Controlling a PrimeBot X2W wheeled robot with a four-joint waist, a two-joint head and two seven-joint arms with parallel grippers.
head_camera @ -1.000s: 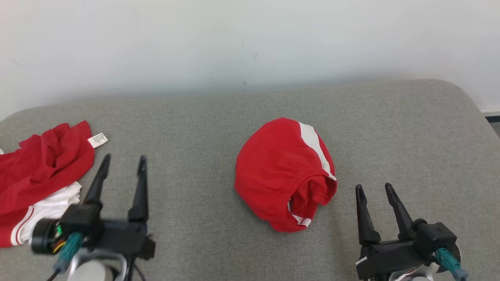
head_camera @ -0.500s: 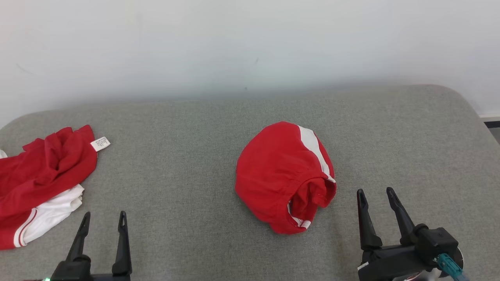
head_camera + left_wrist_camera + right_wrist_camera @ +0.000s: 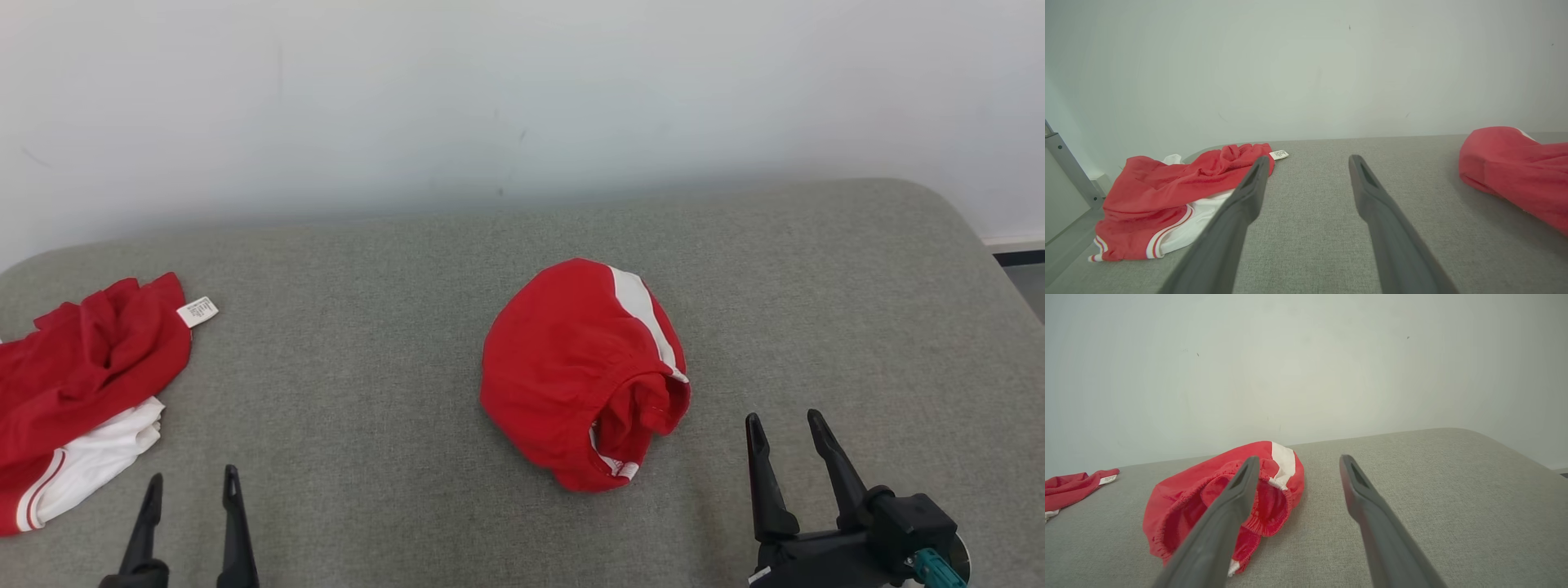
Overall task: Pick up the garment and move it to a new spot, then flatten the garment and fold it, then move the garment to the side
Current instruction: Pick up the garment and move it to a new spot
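Now the left gripper (image 3: 192, 475) has pulled back to the near edge of the bench (image 3: 367, 327), its fingers apart like those of the right gripper (image 3: 783, 416), and the garment (image 3: 571, 367) lies untouched.

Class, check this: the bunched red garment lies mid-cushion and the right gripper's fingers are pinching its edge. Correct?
No: the head view shows the right gripper open, its fingers beside the bunched red garment and clear of it. The rest stands.

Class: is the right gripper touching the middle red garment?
No, grey cushion shows between the right gripper and the middle red garment.
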